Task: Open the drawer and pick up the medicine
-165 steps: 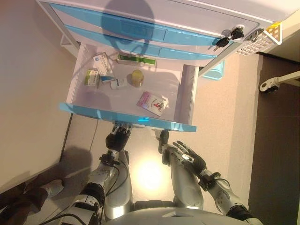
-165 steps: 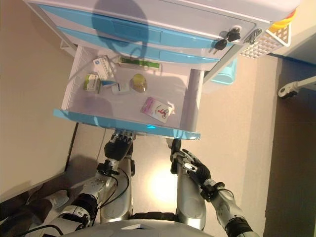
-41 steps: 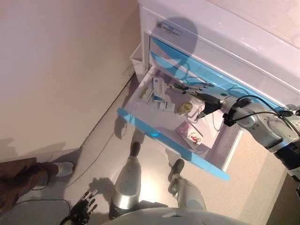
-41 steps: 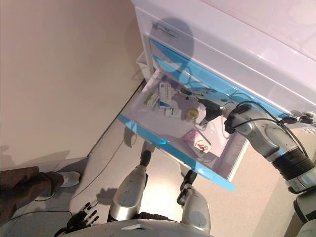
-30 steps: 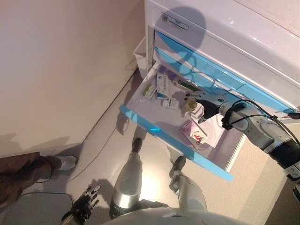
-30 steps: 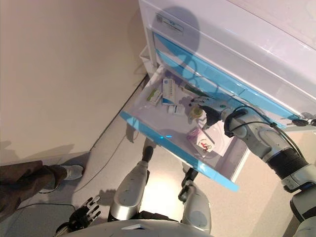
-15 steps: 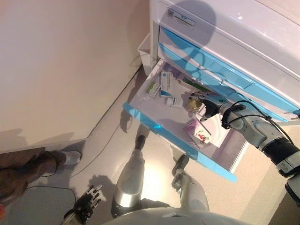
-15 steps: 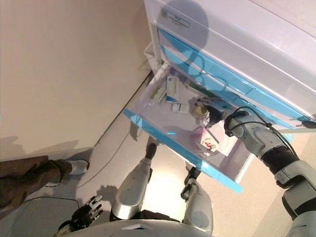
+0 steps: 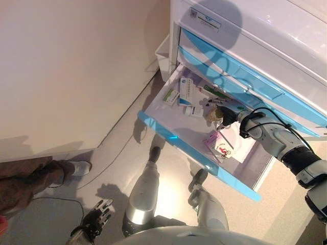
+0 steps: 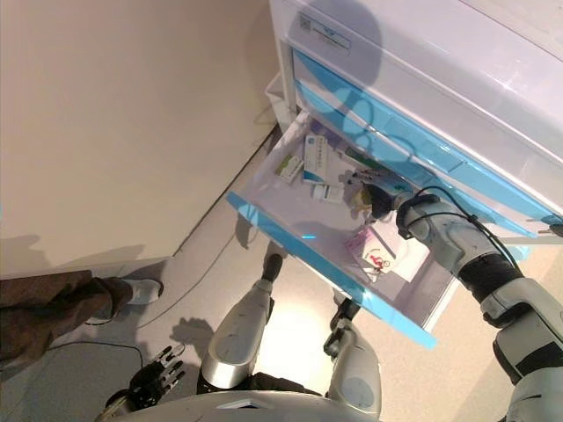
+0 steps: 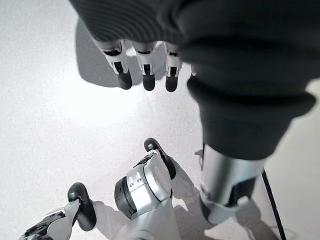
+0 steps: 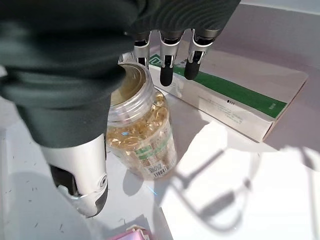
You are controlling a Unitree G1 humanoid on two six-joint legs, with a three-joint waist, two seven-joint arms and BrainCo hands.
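A: How wide is the right hand (image 12: 150, 45), and does it hold anything?

B: It is spread loosely over the clear bottle of yellow capsules (image 12: 142, 131). The fingers (image 12: 167, 75) reach past the bottle's lid and hang above the green-and-white box (image 12: 235, 102), while the thumb (image 12: 82, 180) drops down beside the bottle. Nothing is clasped; whether the palm touches the lid I cannot tell.

A: And the bottle itself?

B: Upright in the open drawer (image 9: 168, 133), about mid-drawer, with the green-and-white box just beyond it at 12 o'clock, against the cabinet (image 9: 265, 46).

A: What room is there around it?

B: At 8 o'clock of the bottle the drawer floor is bare up to the blue front edge. The pink packet (image 9: 220, 148) lies at 6 o'clock of it, near but apart. At 9 to 10 o'clock lie a blue-and-white box (image 9: 186, 90), a small green-and-white box (image 9: 170, 96) and a little white box (image 9: 193, 110) just beside the bottle. The closed blue drawers overhang the back of the open one.

A: The left hand (image 11: 145, 65)?

B: Low by the floor at 7 o'clock in the head view, fingers relaxed and straight, empty. A person's leg and shoe (image 9: 36, 178) show at 8 o'clock.
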